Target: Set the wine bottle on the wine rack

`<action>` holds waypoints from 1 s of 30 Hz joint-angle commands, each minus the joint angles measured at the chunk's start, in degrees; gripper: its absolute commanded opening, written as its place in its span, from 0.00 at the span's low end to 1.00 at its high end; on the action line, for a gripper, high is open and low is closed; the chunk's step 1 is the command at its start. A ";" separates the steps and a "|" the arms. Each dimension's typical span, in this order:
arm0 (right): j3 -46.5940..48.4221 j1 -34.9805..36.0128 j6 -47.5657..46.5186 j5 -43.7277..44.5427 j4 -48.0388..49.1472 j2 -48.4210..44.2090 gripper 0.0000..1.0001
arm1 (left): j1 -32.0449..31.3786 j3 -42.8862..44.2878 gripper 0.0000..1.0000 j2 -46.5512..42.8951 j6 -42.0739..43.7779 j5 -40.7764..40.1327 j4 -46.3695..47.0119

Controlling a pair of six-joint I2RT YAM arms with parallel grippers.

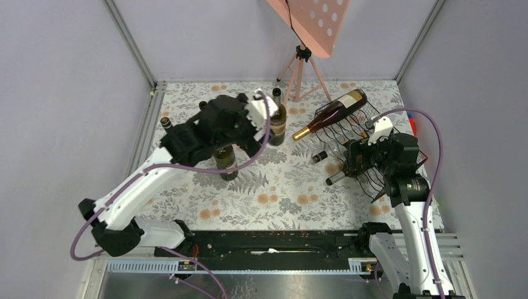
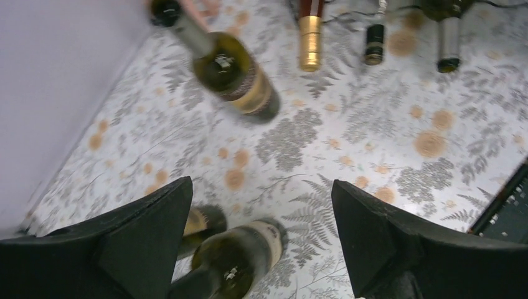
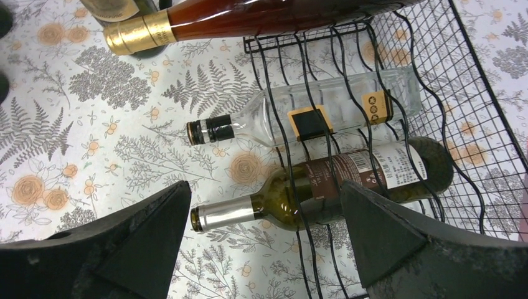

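A dark green wine bottle (image 2: 240,255) with a cream label stands on the flowered table, right under my left gripper (image 2: 261,190). Those jaws are open, well apart, and touch nothing. A second bottle (image 2: 202,224) stands partly hidden behind the left finger. In the top view the left gripper (image 1: 227,140) hovers over that bottle (image 1: 225,163). The black wire wine rack (image 1: 367,177) stands at the right. It carries a red bottle (image 3: 249,15) on top, a clear bottle (image 3: 311,115) and a green bottle (image 3: 324,187) lower down. My right gripper (image 3: 264,187) is open above the green bottle's silver-capped neck.
Another upright bottle (image 1: 278,121) stands near the table's middle back, and one more (image 1: 165,123) near the left wall. A pink tripod stand (image 1: 302,62) is at the back. Grey walls close in the left, right and rear sides.
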 commanded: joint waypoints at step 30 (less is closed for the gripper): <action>-1.07 0.26 -3.11 -7.34 -0.88 -0.48 0.98 | 26.63 -6.64 0.80 -5.51 -10.47 12.81 -8.39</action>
